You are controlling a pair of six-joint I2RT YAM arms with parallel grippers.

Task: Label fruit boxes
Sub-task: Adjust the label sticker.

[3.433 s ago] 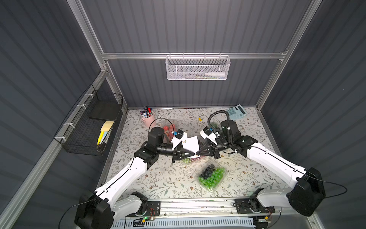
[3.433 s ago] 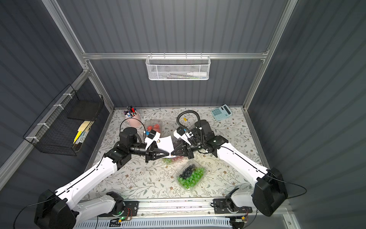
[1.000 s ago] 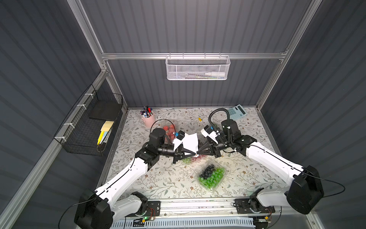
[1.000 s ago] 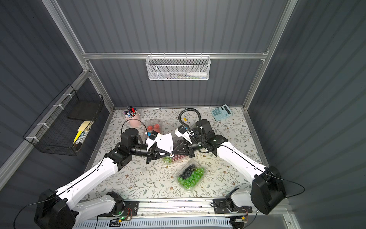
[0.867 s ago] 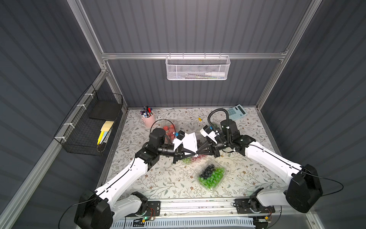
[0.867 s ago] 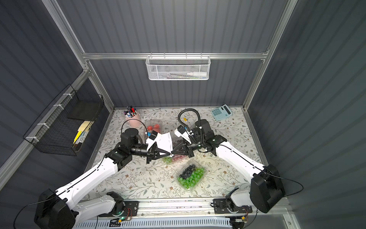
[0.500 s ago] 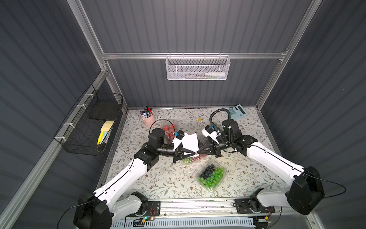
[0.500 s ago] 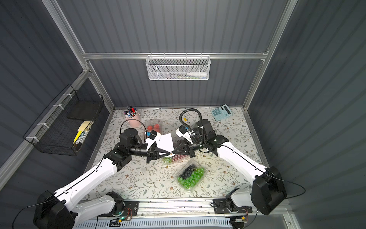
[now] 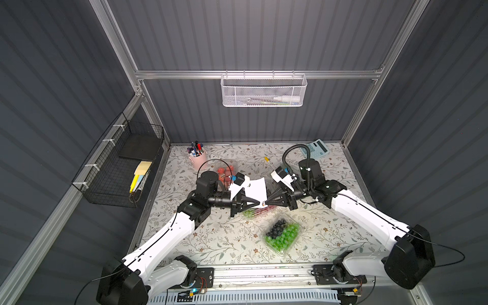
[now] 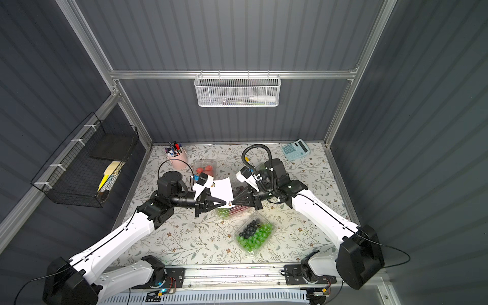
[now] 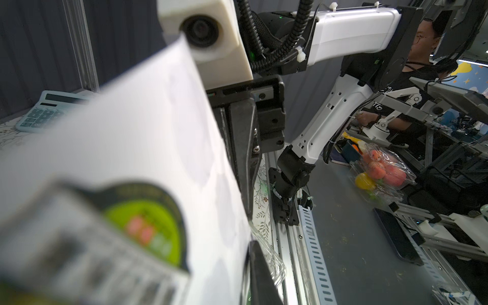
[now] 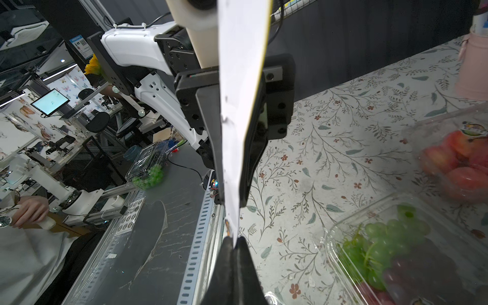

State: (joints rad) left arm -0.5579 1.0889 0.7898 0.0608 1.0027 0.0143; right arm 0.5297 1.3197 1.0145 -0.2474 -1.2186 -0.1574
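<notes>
Right wrist view, unlike top views, shows right hand point(image 12: 233, 244) pinching sticker sheet point(image 12: 237, 79)

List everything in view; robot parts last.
White sticker sheet: one, held above mid-table.
Clear clamshell box of peaches: one, red fruit, far side.
Clear clamshell box of green and red grapes: one, under the sheet.
Clear clamshell box of green grapes and dark berries: one, near edge.
Clear clamshell box of green and dark fruit: one, mostly hidden under the right arm.
Pink pen cup: one, far left corner.
Pale blue calculator: one, far right corner.
Yellow-tipped pen: one, far side.
White mesh basket: one, back rail.
Black wire basket: one, left wall.
Left gripper: one, black, shut on the sheet.
Right gripper: one, black, shut on its corner.
</notes>
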